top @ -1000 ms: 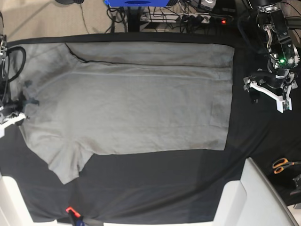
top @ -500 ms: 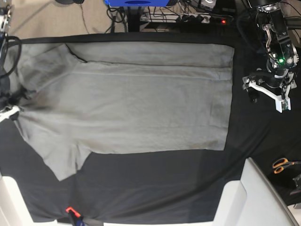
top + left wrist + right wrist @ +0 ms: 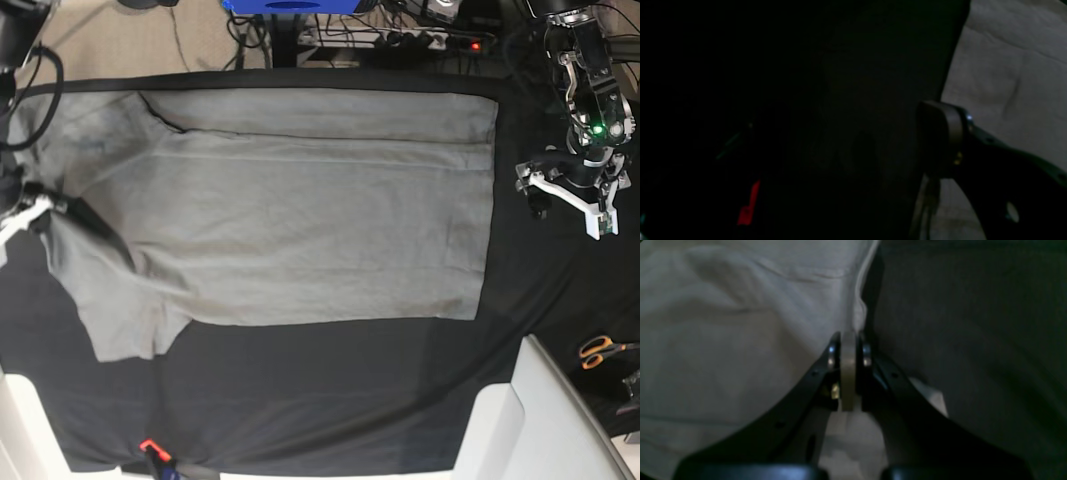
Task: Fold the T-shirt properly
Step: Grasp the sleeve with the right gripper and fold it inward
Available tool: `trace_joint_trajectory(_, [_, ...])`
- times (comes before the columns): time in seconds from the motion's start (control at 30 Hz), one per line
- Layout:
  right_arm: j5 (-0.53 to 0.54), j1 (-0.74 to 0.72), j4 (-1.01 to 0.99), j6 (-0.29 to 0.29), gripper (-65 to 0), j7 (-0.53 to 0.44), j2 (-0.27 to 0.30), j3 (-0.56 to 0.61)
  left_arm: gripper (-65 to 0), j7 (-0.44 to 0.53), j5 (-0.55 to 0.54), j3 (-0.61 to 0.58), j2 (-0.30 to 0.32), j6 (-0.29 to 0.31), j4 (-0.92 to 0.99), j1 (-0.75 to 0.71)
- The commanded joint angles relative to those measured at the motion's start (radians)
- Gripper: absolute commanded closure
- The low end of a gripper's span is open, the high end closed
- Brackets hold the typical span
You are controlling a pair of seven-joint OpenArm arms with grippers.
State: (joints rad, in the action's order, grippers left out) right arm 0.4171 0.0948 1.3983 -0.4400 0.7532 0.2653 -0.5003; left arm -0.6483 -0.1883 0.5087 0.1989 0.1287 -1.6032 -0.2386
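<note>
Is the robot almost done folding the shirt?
No, it has only started. One long edge of the T-shirt is already folded over, along the far side. The right gripper is shut, pinching the shirt's edge at the collar end. The left gripper hangs open over the black cloth, beside the hem. The near sleeve still sticks out.

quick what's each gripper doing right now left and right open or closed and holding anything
Left gripper: open, empty, above the black table cloth.
Right gripper: closed, pinching the edge of the wrinkled grey cotton T-shirt.

Overhead base cam; both wrist cams close-up, sharing T-shirt [image 3: 300, 210].
</note>
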Motion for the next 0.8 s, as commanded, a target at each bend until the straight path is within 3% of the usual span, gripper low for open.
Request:
trace_joint_trajectory(0.0, [0.007,0.009,0.037,-0.003,0.0,0.001,0.005,-0.021,-56.4,0.017,-0.001,0.005,0.015,-0.005,-0.016,0.005])
trace_joint_trajectory(0.27, [0.01,0.128,0.171,-0.004,0.0,0.056,-0.05,-0.064,-56.4,0.017,-0.001,0.005,0.015,-0.005,-0.016,0.005])
trace_joint_trajectory(0.47, [0.012,0.144,0.186,-0.004,-3.0,0.16,-0.065,-0.064,-56.4,0.017,-0.003,0.003,0.015,-0.005,-0.016,0.005])
trace_joint_trajectory(0.53, [0.012,0.141,0.203,-0.006,-12.0,0.19,-0.076,-0.064,-56.4,0.017,-0.001,0.003,0.015,-0.005,-0.016,0.005])
trace_joint_trajectory(0.67, [0.007,0.136,0.315,-0.004,-36.5,0.19,-0.096,-0.059,-56.4,0.017,-0.001,0.003,0.015,-0.005,-0.016,0.006])
trace_joint_trajectory(0.7, [0.006,0.121,0.332,-0.003,-40.8,0.188,-0.096,-0.057,-56.4,0.017,-0.001,0.003,0.015,-0.005,-0.015,0.006])
trace_joint_trajectory(0.77, [0.003,0.059,0.321,-0.003,-42.3,0.179,-0.09,-0.054,-56.4,0.017,-0.001,0.003,0.015,-0.005,-0.015,0.006])
